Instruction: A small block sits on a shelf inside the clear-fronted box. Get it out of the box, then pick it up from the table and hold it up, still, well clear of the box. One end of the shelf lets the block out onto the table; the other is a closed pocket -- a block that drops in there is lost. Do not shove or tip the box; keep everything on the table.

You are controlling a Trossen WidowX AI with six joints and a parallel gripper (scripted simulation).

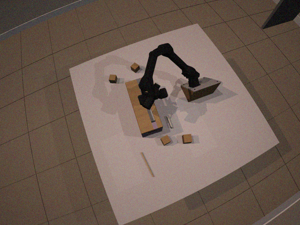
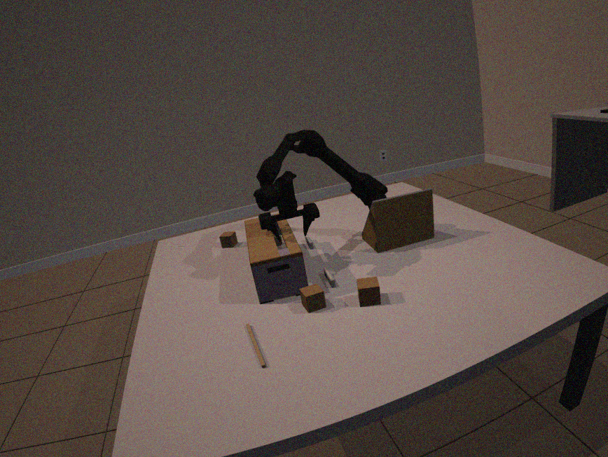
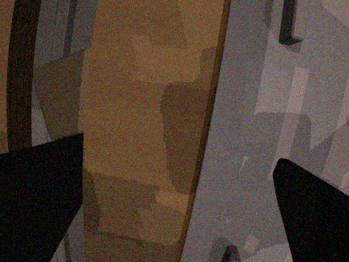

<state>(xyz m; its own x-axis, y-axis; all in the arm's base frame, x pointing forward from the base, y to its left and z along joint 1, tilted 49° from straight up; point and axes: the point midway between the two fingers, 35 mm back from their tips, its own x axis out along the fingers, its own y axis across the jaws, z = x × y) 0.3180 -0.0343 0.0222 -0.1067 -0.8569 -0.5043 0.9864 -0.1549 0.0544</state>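
The long box with a brown top lies in the middle of the white table. Its near end wall is dark with a slot. My gripper is open and empty. It hangs just above the box's middle, with one finger over the top and the other over the front side towards the arm's base. I cannot make out the block on the shelf in any view.
Two brown cubes lie off the box's near end. Two more lie off its far end. A small grey bar lies beside the box, a wooden stick further forward. The arm's wedge base stands to the right.
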